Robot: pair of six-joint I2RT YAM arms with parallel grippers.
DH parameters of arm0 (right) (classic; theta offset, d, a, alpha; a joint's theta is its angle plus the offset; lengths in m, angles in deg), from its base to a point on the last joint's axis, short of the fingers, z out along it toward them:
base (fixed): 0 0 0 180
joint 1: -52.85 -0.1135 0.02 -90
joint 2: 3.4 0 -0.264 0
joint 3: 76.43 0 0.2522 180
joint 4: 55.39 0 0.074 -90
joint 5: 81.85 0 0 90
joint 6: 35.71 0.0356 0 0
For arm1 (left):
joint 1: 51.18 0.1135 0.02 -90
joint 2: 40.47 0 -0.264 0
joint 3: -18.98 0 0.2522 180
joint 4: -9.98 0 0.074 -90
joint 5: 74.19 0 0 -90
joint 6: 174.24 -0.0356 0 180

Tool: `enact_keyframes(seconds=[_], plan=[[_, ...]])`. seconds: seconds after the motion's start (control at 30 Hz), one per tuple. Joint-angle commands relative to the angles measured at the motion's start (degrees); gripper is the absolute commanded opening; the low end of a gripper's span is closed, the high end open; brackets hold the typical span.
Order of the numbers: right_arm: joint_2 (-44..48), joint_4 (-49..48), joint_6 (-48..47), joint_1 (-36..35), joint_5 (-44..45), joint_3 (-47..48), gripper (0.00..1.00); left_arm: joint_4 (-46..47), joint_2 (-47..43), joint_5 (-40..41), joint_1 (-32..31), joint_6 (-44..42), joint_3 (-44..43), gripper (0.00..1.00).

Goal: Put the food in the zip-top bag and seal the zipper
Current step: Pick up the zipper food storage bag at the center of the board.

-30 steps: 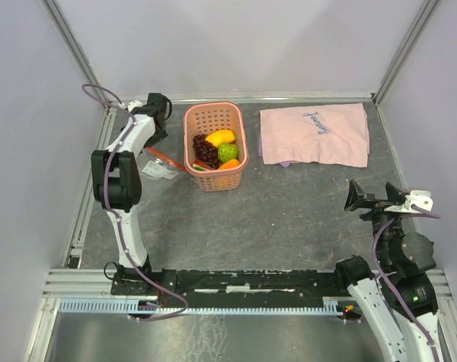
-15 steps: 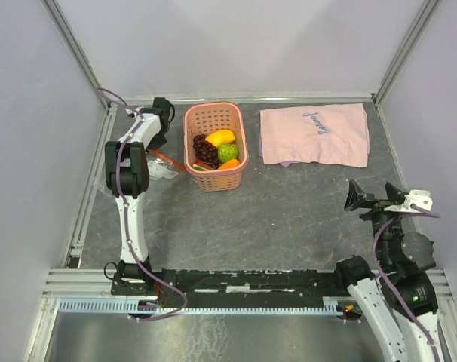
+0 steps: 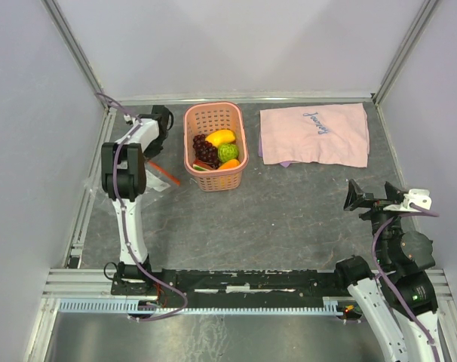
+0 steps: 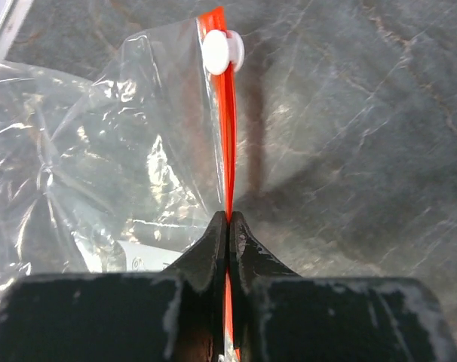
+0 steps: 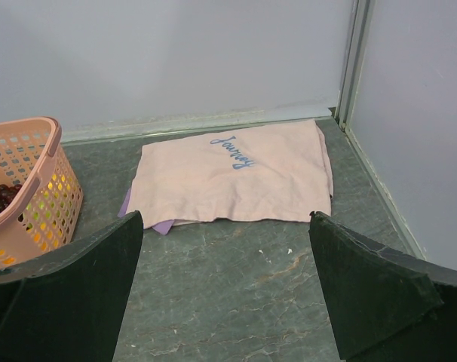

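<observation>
Since one second ago, the left arm has shifted and drawn the zipper (image 4: 228, 136) nearer, away from the basket (image 3: 213, 108). Nearest, on the right, the right gripper (image 5: 225, 220) hangs with fingers spread wide, holding nothing. Farther left, the left gripper (image 4: 228, 220) is pinched tight on the red-orange strip, with the white slider (image 4: 222, 51) beyond its fingertips. The zip-top bag (image 4: 100, 151) lies crumpled to its left on the table (image 4: 364, 113). Farther still, the food (image 3: 217, 151) sits in the basket, and the pink cloth (image 3: 315, 136) lies far right. Risk: nothing anchors the bag, so further pulling may drag it whole instead of opening the mouth, or the thin strip may slip free.
</observation>
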Motion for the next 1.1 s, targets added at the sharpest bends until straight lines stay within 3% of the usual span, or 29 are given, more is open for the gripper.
enact_keyframes(seconds=[0.0, 0.2, 0.47, 0.67, 0.83, 1.07], plan=[[-0.3, -1.8, -0.3, -0.2, -0.7, 0.7, 0.99, 0.9, -8.5, 3.8, 0.2, -1.2, 2.9, 0.03], [-3.5, 0.3, 3.3, -0.2, -3.6, 3.4, 0.99, 0.8, -18.2, 2.3, 0.2, -2.5, 7.8, 0.03], [-16.1, 7.3, 11.3, -0.2, -9.1, 11.0, 0.99, 1.7, -33.3, -0.6, 0.0, -7.1, 13.7, 0.03], [-19.0, 2.0, 10.7, -0.2, -23.0, 9.6, 0.99, 6.6, -47.8, -10.4, -1.6, -12.5, 21.3, 0.03], [-23.5, 1.1, 10.3, -0.2, -28.5, 10.9, 0.99, 9.8, -59.5, -21.0, -4.3, -16.5, 24.7, 0.03], [-29.2, -2.4, 11.8, -0.3, -36.2, 9.1, 0.97, 10.7, -67.4, -30.2, -14.1, -17.7, 23.8, 0.03]])
